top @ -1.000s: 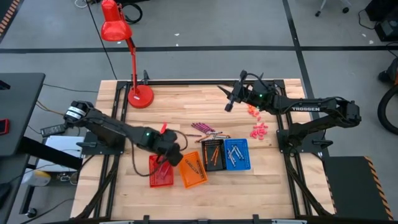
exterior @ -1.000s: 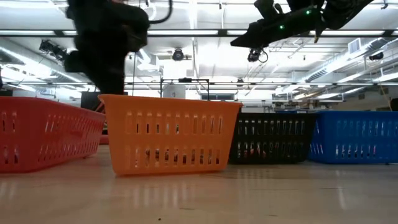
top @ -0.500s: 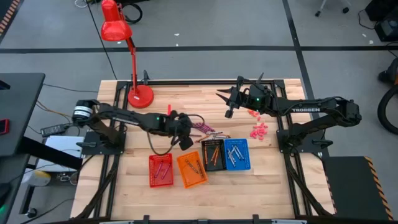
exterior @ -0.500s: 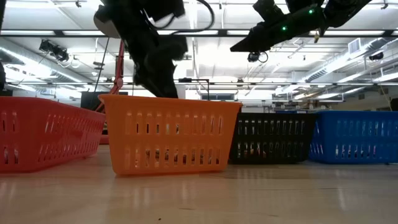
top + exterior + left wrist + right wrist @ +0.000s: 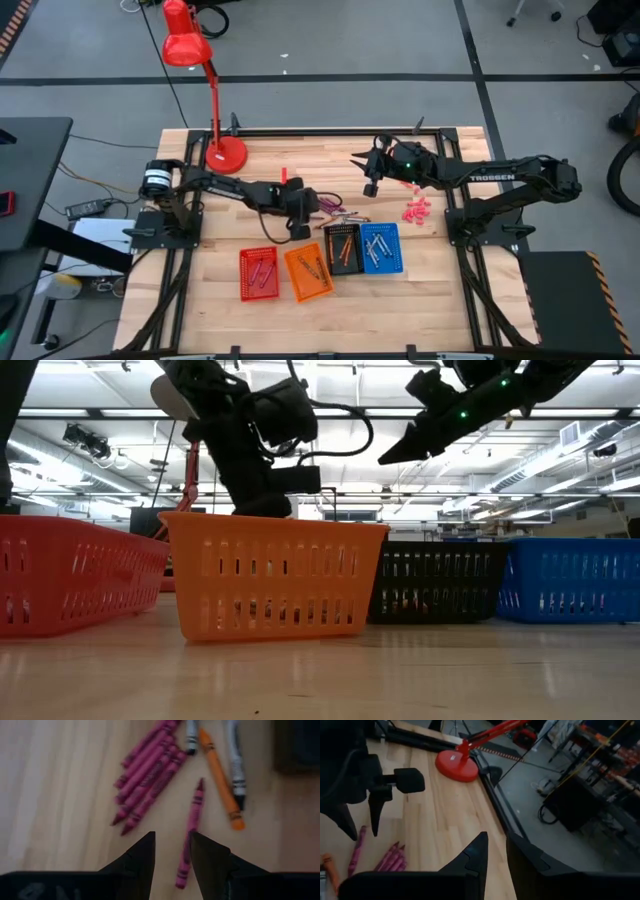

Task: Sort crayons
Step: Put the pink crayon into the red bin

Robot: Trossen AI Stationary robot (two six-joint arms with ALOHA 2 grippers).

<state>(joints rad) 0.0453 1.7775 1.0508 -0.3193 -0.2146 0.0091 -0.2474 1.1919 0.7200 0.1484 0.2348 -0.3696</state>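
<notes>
Loose crayons lie flat on the wood just far of the baskets: a bunch of magenta crayons (image 5: 145,775) (image 5: 325,206), one magenta crayon (image 5: 192,815) apart from it, an orange one (image 5: 220,780) and grey ones (image 5: 235,755). My left gripper (image 5: 172,840) (image 5: 305,225) hangs open, pointing down over the single magenta crayon, which shows in the gap between its fingers. I see no touch. My right gripper (image 5: 496,840) (image 5: 368,186) (image 5: 395,455) is high above the table's far middle, slightly open and holding nothing.
Four small baskets stand in a row near the middle: red (image 5: 259,273), orange (image 5: 309,272), black (image 5: 343,248) and blue (image 5: 381,247), each with crayons inside. A red desk lamp (image 5: 225,155) stands far left. Pink bits (image 5: 416,210) lie to the right.
My left gripper has left the red basket, swung toward the far edge and the right to the loose crayons, rolled about its axis and sunk toward them, its fingers staying open. My right gripper has tipped a little downward.
</notes>
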